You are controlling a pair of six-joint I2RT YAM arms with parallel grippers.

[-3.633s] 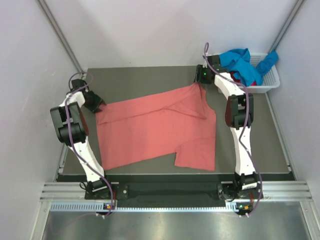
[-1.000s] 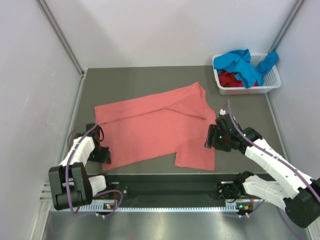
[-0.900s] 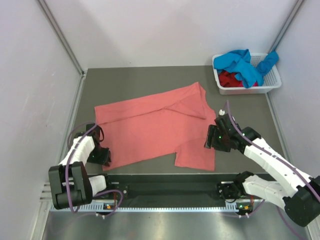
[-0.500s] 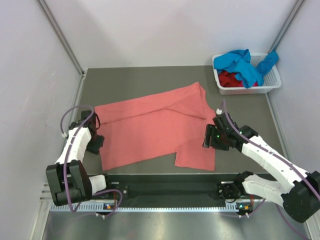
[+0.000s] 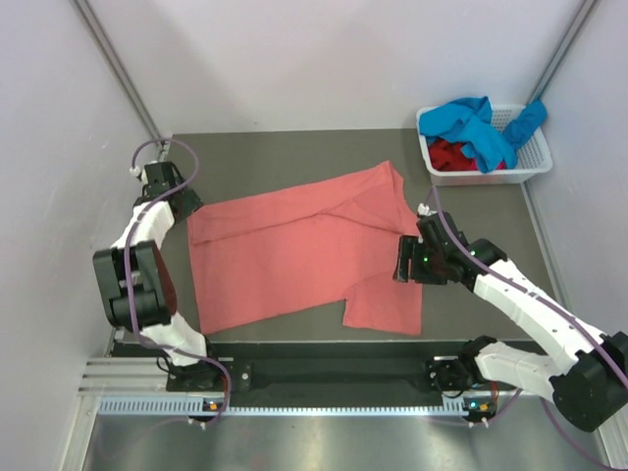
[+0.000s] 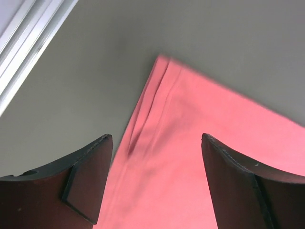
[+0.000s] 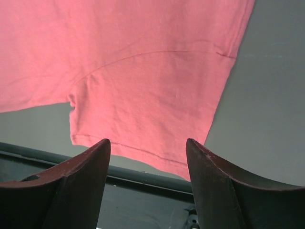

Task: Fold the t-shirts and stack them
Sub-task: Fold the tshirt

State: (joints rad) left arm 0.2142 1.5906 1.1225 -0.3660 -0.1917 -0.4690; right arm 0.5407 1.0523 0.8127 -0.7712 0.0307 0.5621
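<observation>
While the salmon-pink soft cloth t-shirt [image 5: 294, 255] lies spread flat across the middle of the dark grey flat table [image 5: 294, 157], both arms are stationed at its edges. The left gripper [image 5: 183, 203] is at the garment's far-left corner. In the left wrist view its jaws stand wide apart above that corner, and the cloth lies flat on the table with nothing clamped. The right gripper [image 5: 402, 263] hovers at the garment's right edge, above the near sleeve. The right wrist view shows its jaws likewise spread, with no cloth between them. A white slotted plastic basket [image 5: 510, 173] sits at the table's far-right corner, well apart from the spread garment. It holds a bright blue cloth t-shirt [image 5: 469, 120], which drapes over the rim, and a dark red cloth t-shirt [image 5: 449, 155] underneath.
</observation>
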